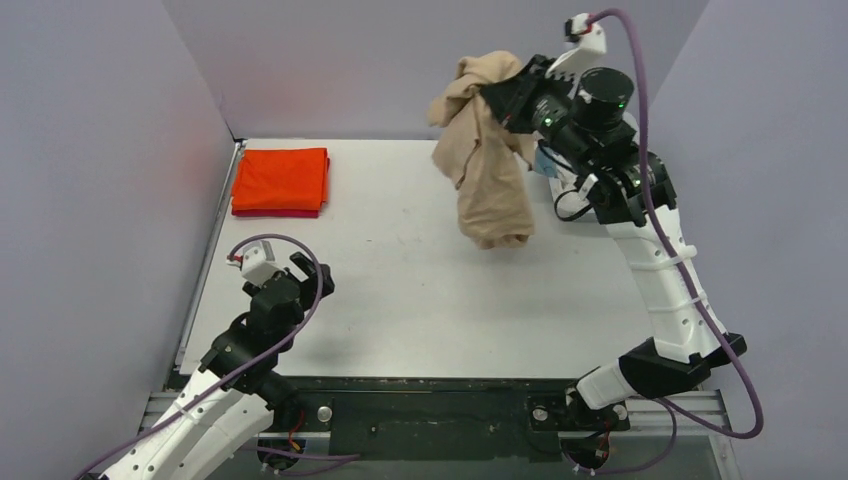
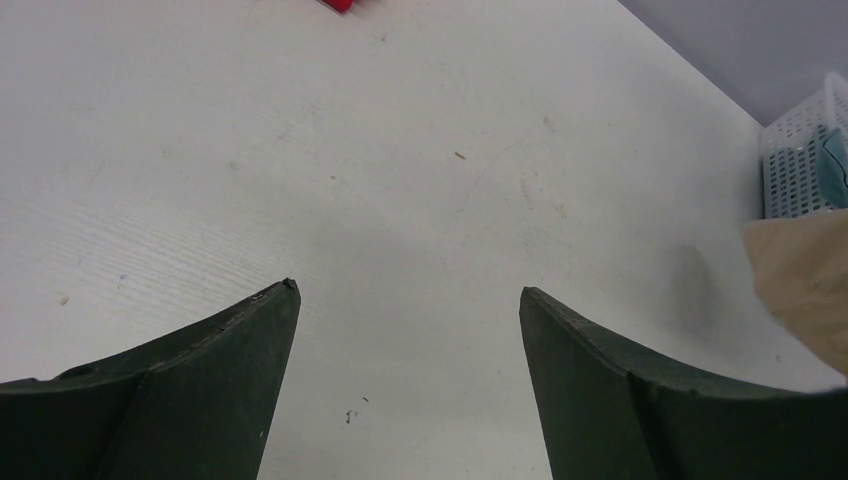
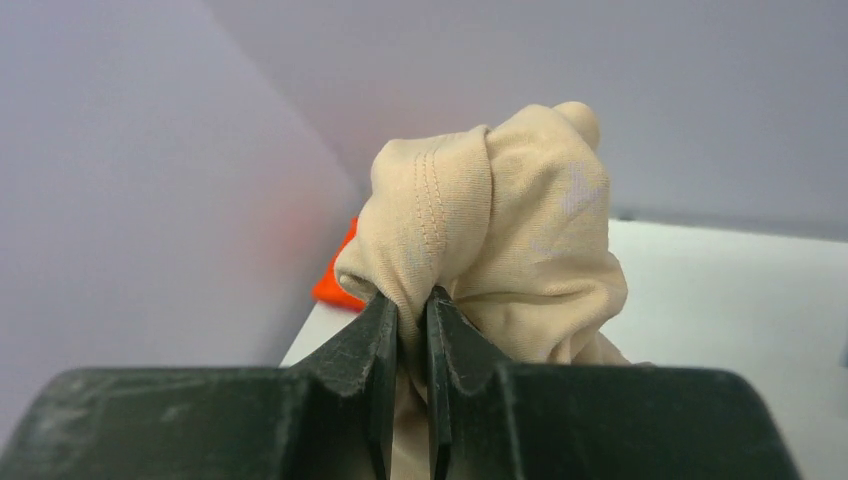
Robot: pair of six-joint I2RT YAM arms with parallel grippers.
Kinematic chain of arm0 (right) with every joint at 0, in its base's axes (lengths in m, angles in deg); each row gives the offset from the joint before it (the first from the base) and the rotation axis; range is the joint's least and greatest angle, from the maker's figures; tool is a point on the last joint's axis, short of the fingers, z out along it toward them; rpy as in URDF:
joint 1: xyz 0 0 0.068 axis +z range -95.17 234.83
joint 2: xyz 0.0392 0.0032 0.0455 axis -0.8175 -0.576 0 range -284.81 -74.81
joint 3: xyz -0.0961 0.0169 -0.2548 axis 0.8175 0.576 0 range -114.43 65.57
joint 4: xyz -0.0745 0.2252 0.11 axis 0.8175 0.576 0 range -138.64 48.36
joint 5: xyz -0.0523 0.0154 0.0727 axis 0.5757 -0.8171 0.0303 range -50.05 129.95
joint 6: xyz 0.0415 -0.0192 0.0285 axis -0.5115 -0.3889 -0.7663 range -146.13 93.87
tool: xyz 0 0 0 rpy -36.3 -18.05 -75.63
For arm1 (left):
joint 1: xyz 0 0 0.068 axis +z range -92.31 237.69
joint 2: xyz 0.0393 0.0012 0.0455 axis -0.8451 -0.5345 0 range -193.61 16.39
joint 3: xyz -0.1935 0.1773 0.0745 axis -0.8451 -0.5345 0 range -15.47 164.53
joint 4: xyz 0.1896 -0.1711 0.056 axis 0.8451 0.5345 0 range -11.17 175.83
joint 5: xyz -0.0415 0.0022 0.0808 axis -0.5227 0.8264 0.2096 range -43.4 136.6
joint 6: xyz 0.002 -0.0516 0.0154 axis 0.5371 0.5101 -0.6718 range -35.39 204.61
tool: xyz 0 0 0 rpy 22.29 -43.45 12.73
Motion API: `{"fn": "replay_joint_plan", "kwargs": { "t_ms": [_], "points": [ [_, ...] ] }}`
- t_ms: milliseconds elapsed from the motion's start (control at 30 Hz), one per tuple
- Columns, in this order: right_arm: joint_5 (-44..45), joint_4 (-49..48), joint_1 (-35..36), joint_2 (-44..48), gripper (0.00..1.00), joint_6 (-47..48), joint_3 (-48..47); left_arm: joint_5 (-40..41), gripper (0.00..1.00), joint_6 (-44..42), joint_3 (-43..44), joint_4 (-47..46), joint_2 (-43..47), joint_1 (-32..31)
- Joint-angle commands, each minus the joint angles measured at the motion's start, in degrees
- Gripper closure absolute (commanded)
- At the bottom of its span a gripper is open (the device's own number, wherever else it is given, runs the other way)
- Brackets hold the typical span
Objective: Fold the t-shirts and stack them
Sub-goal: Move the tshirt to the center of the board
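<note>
Closest to us, the left arm (image 1: 240,350) hovers low over the tabletop (image 1: 420,300), its jaws spread wide with nothing between them. Farther back, the right arm (image 1: 660,270) holds the tan t-shirt (image 1: 490,180) aloft over the far right of the tabletop. Its jaws are pinched nearly closed on a bunched fold beside a stitched hem, and the rest hangs as a limp, twisted column. We cannot tell whether the lowest end touches down. We judge the cloth light, soft and shapeless in the air. It wants a second hold at a hem or shoulder corner, well away from the bunch, to open it flat. At the far left corner lies the orange t-shirt (image 1: 280,178), folded on a dark red t-shirt (image 1: 285,212) — the stack to join.
</note>
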Motion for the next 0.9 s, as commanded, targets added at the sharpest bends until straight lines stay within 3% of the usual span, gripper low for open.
{"fn": "replay_joint_plan", "kwargs": {
  "t_ms": [0, 100, 200, 333, 467, 533, 567, 633, 700, 800, 867],
  "points": [
    [0.2, -4.3, 11.6, 2.8, 1.0, 0.7, 0.9, 2.6, 0.09, 3.5, 2.8, 3.9, 0.6, 0.2],
    [14.3, -4.9, 19.4, 2.6, 1.0, 3.9, 2.0, 5.6, 0.09, 7.4, 4.2, 7.4, 0.3, 0.2],
    [22.4, -3.0, 23.5, 2.1, 1.0, 1.2, 2.8, 8.4, 0.09, 11.0, 6.6, 13.8, 0.0, 0.3],
    [34.8, -1.6, 23.3, 5.4, 1.0, -3.4, 13.9, 10.3, 0.09, 18.2, 9.4, 22.6, -1.5, 0.3],
    [37.2, -0.2, 16.7, 10.7, 1.0, -12.2, 33.1, 9.0, 0.09, 20.3, 11.4, 27.0, -4.6, 0.2],
    [36.6, 2.2, 10.6, 11.6, 0.87, -15.4, 41.7, 7.3, 0.09, 19.9, 10.7, 25.9, -5.8, 0.3],
    [36.8, 4.0, 6.7, 11.4, 0.64, -14.4, 44.2, 6.7, 0.09, 19.6, 9.8, 25.2, -6.3, 0.3],
    [39.6, 9.7, 1.7, 10.2, 0.38, -14.5, 49.0, 3.4, 0.09, 18.3, 8.0, 22.6, -7.0, 0.2],
    [42.5, 13.5, -1.5, 10.1, 0.23, -13.6, 50.9, 0.5, 0.09, 16.8, 6.1, 18.5, -7.8, 0.3],
    [43.9, 14.8, -2.6, 12.7, 0.09, -11.4, 53.5, -4.9, 0.09, 12.9, 3.8, 12.9, -9.8, 0.2],
    [41.7, 14.5, -2.7, 15.0, 0.07, -10.0, 54.4, -9.4, 0.08, 10.4, 2.3, 7.6, -11.6, 0.3]
  ]
}}
